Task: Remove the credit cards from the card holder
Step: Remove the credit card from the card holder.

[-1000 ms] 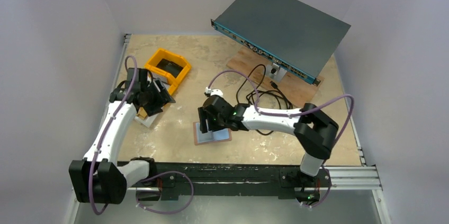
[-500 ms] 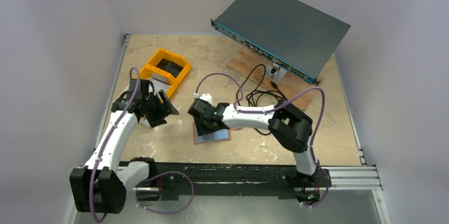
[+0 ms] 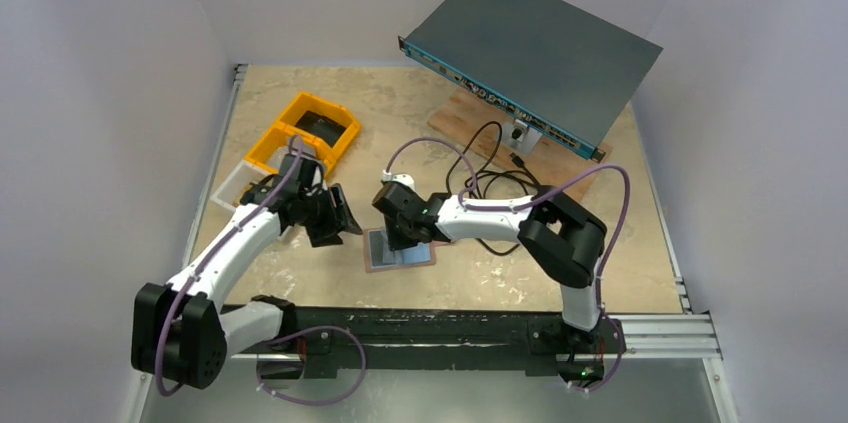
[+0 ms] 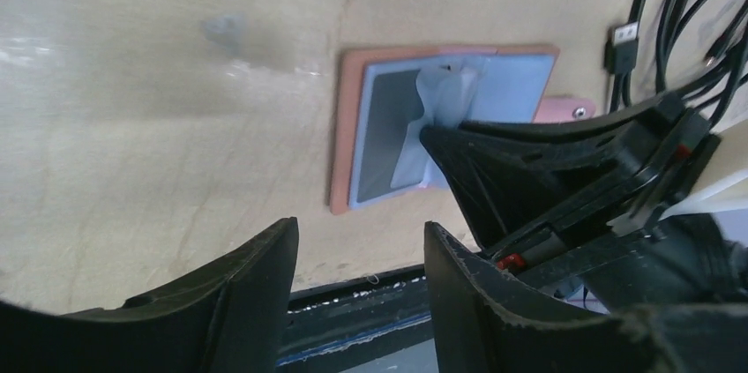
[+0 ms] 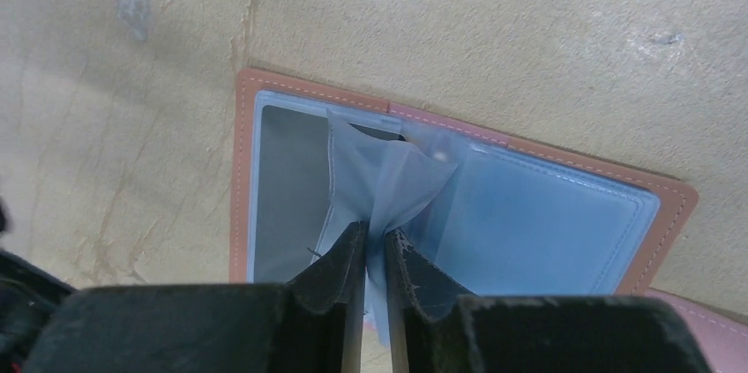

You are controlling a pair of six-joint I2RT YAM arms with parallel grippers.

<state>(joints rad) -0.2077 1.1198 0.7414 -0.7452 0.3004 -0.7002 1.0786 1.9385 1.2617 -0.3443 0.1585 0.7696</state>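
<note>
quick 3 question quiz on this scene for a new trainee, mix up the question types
1. True or false: the card holder lies folded shut.
2. Pick one. The right gripper is: A open above the holder; B shut on a pale flap inside it; C out of view.
3. Fill in: the left gripper has its jaws ____.
Key: 1 false; 2 B; 3 open.

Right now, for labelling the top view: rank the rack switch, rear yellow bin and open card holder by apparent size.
1. rack switch, clearly largest
2. rear yellow bin
3. open card holder, somewhat smaller, partly covered
</note>
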